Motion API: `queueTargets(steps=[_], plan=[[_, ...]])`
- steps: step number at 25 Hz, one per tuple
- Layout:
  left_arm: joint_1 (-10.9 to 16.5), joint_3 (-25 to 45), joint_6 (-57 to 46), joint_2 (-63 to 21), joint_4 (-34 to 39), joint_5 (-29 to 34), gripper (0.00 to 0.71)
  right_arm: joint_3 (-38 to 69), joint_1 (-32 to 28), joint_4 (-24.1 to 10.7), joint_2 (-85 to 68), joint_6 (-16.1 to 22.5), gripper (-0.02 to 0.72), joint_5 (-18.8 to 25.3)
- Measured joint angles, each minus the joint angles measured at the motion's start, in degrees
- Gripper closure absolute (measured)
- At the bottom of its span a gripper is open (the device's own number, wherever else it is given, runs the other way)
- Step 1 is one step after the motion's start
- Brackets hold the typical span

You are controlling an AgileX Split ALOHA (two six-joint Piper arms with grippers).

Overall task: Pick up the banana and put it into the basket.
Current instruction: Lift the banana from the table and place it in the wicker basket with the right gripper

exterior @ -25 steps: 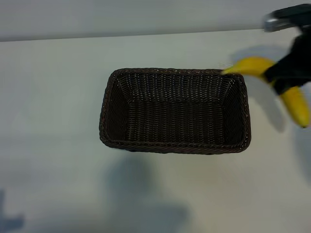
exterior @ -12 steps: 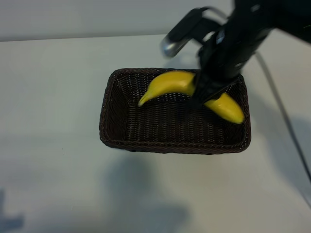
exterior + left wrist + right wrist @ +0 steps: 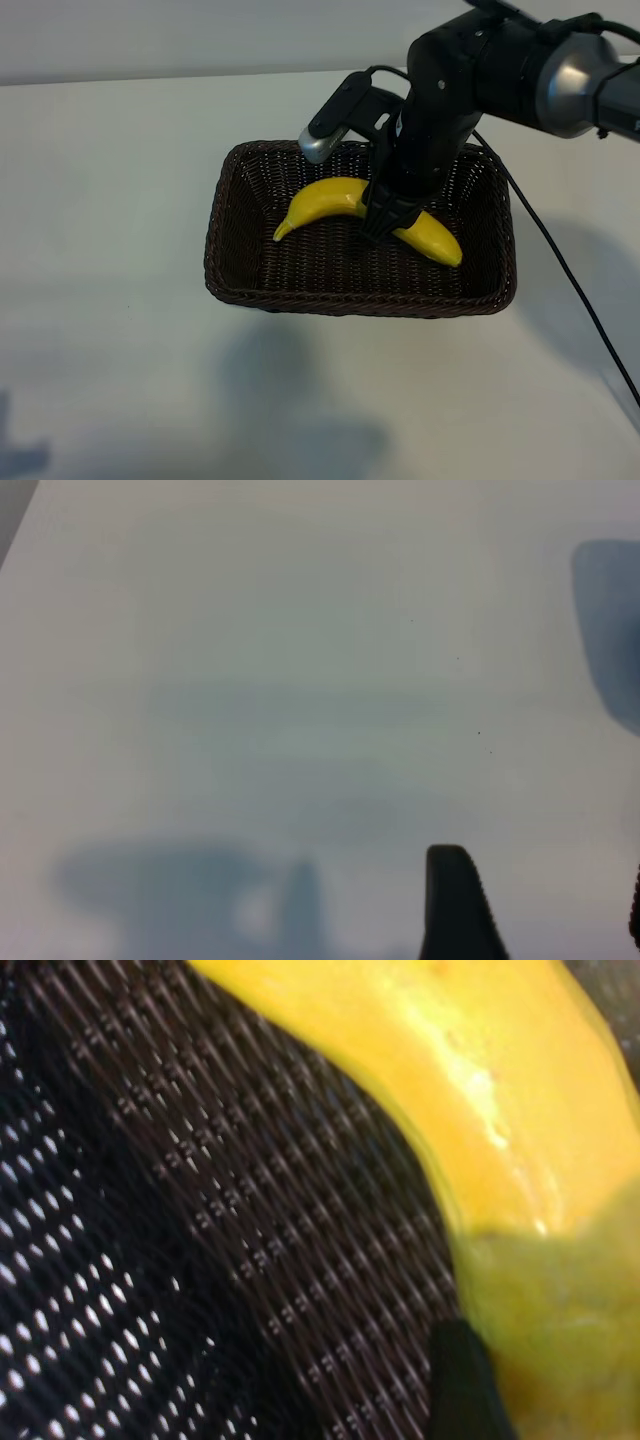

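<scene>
The yellow banana (image 3: 330, 198) is low inside the dark brown wicker basket (image 3: 225, 235), lying across its middle with the stem tip pointing left. My right gripper (image 3: 390, 215) reaches down from the basket's far right corner and is shut on the banana's middle. In the right wrist view the banana (image 3: 500, 1090) fills the space beside one dark finger (image 3: 462, 1380), with the basket weave (image 3: 200, 1210) close behind. Whether the banana touches the basket floor I cannot tell. The left gripper (image 3: 542, 880) stands open over bare table, out of the exterior view.
The basket sits mid-table on a pale tabletop (image 3: 110, 200). The right arm's cable (image 3: 560, 260) trails across the table to the right of the basket. The arm's shadow falls to the right of the basket.
The right arm has swung leftward from beyond the basket's right end to over it. It has lowered the held banana down inside. The left gripper has not moved.
</scene>
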Motion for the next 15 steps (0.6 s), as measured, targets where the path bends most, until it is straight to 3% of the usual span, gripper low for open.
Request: queueTargets(steps=[7, 15], plan=[[0.0, 0.0, 0.0, 0.0, 0.0, 0.0, 0.260, 0.0, 0.0, 0.0, 0.3, 0.0, 0.286, -0.8], [0.0, 0.0, 0.0, 0.0, 0.0, 0.0, 0.260, 0.0, 0.0, 0.0, -0.4, 1.5, 0.112, 0.2]])
